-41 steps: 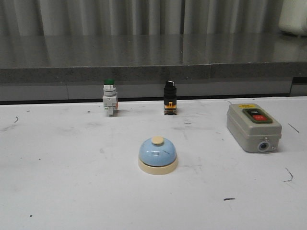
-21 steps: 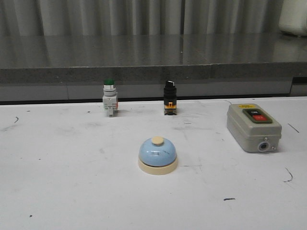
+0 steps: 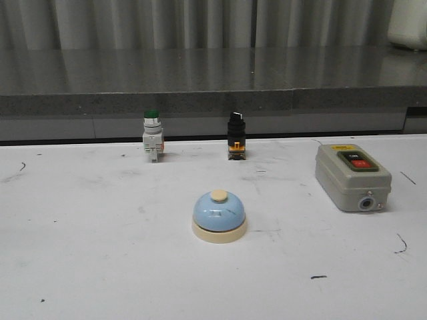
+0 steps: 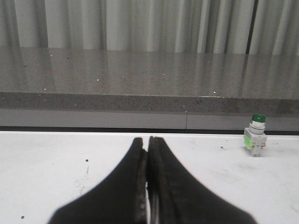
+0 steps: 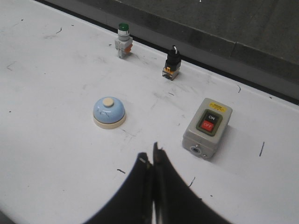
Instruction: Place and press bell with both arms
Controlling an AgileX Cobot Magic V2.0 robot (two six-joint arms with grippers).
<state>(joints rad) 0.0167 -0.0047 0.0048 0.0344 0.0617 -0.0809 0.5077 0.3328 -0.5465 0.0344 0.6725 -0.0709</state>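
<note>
The bell [image 3: 219, 216] is a light-blue dome with a cream base and cream knob, standing upright near the middle of the white table. It also shows in the right wrist view [image 5: 109, 112]. Neither gripper appears in the front view. In the left wrist view my left gripper [image 4: 146, 140] is shut and empty, well above the table, and the bell is out of that view. In the right wrist view my right gripper [image 5: 149, 153] is shut and empty, held above the table, with the bell some way beyond its tips and to one side.
A green-capped pushbutton [image 3: 152, 135] and a black selector switch [image 3: 236, 137] stand at the table's far edge. A grey ON/OFF switch box [image 3: 351, 176] lies at the right. A dark raised ledge [image 3: 200, 80] runs behind the table.
</note>
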